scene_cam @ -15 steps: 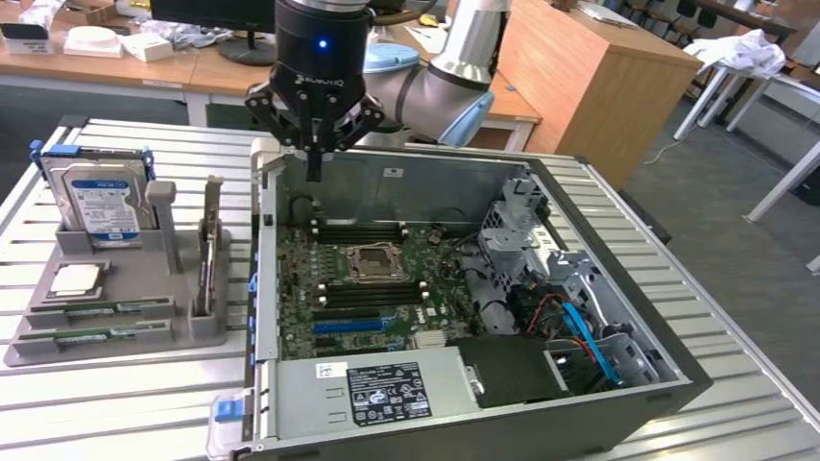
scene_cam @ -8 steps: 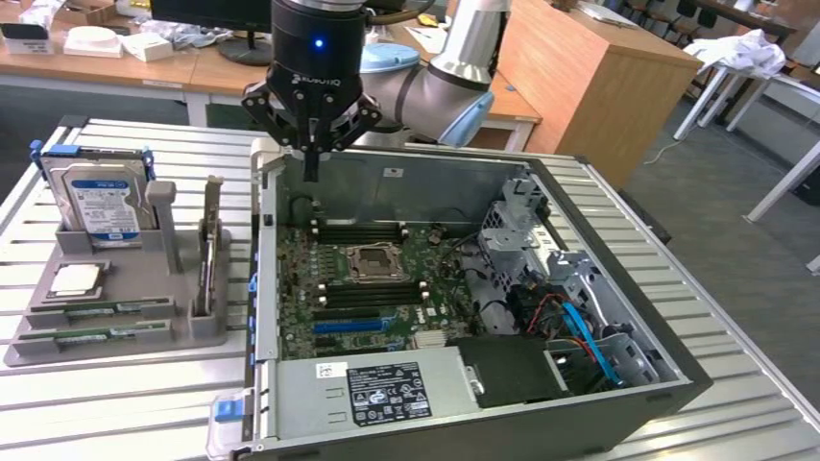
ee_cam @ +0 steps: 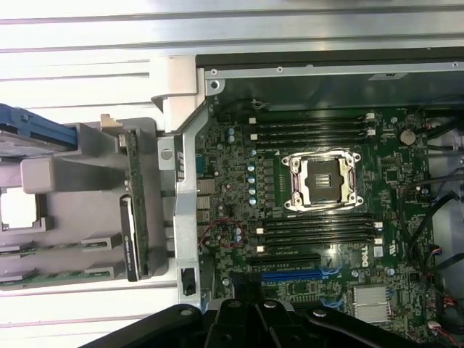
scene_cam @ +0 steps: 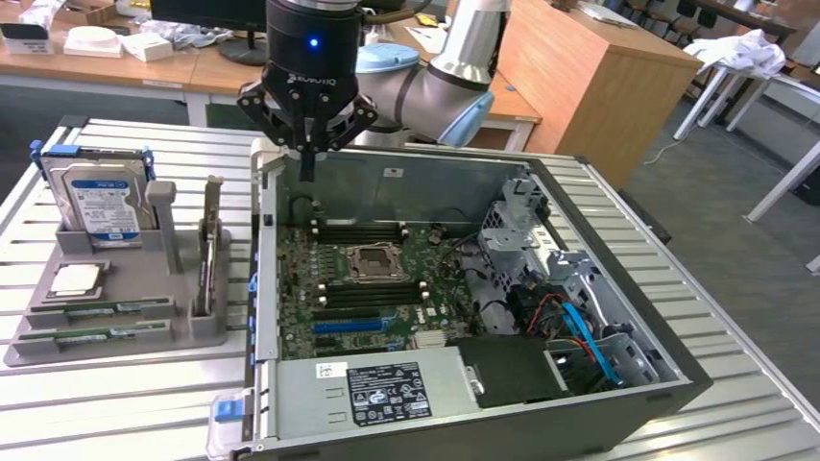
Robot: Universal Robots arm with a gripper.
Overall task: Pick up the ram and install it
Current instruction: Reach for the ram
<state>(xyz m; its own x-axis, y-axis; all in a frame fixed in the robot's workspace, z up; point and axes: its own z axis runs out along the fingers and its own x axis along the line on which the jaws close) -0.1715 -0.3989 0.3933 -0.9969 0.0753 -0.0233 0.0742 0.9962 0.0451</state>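
Hovering over the far corner of the open dark metal computer case [scene_cam: 423,187] with the black fingered gripper [scene_cam: 307,173] clenched on nothing, well apart from the long flat green ram stick [scene_cam: 103,308] slotted near the front edge of the grey plastic holder [scene_cam: 192,331] beside the case. Best to spread the fingers early, drop square over the stick's middle and pinch across its thin width. Long axis along the holder's front edge, ends toward the exterior view's left and right, seemingly parallel to the black motherboard memory slots [scene_cam: 365,231].
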